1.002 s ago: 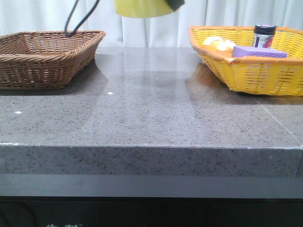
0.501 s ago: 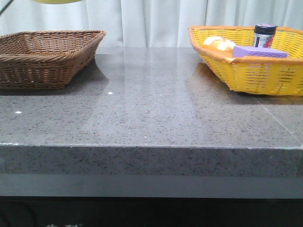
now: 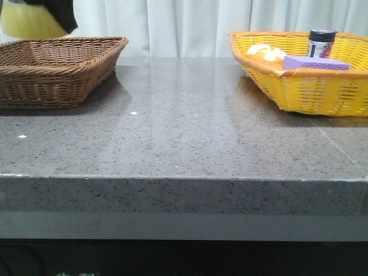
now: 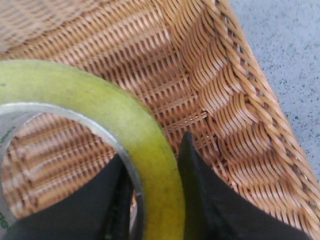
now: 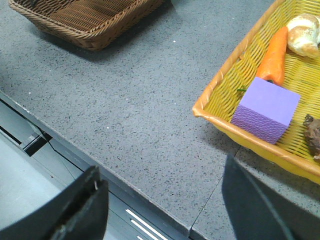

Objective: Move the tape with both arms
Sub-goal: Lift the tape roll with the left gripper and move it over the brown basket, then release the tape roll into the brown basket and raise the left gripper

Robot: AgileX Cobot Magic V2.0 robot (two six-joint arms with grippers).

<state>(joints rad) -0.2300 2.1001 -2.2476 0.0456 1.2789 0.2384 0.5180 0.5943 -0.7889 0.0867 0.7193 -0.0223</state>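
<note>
Lowered since half a second ago, the tape [image 3: 26,22] now hangs at the front view's upper left, above the brown wicker basket [image 3: 57,69]. Its yellow wall is pinched between the fingers of the left end effector [image 4: 155,200], directly over the basket's woven floor. Well apart, the right end effector [image 5: 165,210] hovers spread wide and empty over the tabletop [image 5: 130,110], beside the yellow basket [image 5: 220,120] holding a purple block [image 5: 265,110].

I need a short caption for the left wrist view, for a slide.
Left gripper holding the yellow tape by its wall above the brown wicker basket.
</note>
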